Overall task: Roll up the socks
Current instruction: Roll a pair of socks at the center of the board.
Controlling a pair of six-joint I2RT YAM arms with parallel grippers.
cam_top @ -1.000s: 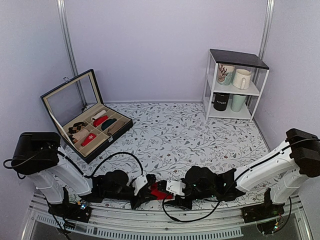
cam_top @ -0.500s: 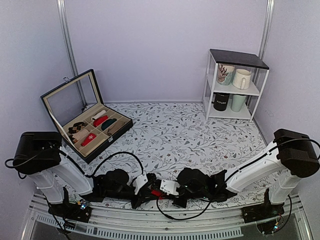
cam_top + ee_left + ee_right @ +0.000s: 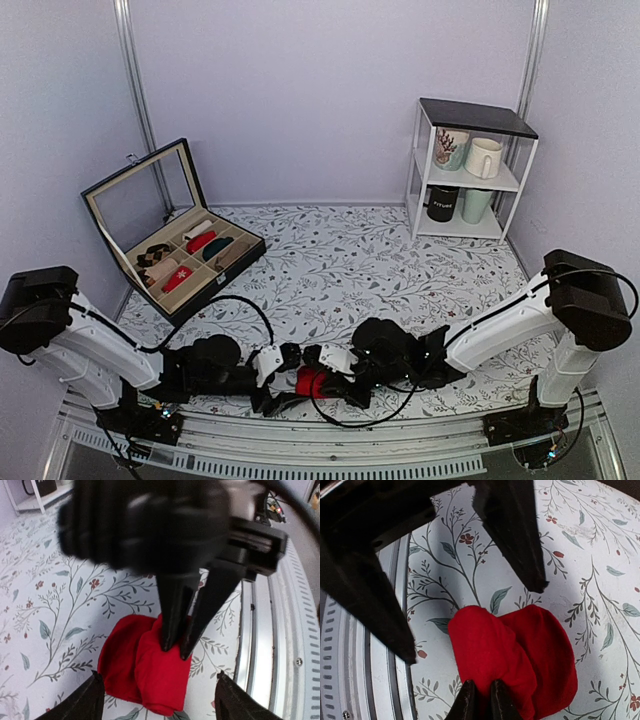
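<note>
Starting at the near edge, the socks [image 3: 142, 672] are seen as a loosely folded red bundle lying on the patterned surface [image 3: 380, 270], just beside the metal rail [image 3: 260, 630]. The right tool [image 3: 482, 692] is pinched shut on an upper fold of the red fabric, with only its very end buried in the cloth. The left tool [image 3: 160, 700] stands wide open, its fingers [image 3: 90, 702] set either side of the bundle and, as far as can be judged, touching none of it.

The chief risk is judged to be unrolling. The bundle is held by one thin pinch on a single layer, so the lower folds could be left behind or could spring flat if that pinch were lifted or pulled. A slide onto the rail could be caused by any drag nearwards, since the bundle lies so close to the edge. The two tools are crowded almost tip to tip, so a knock between them could be produced by a small misjudged move.

Farther back, the open box [image 3: 175, 255] and the shelf [image 3: 470, 170] stand well apart and are not thought to be endangered.
</note>
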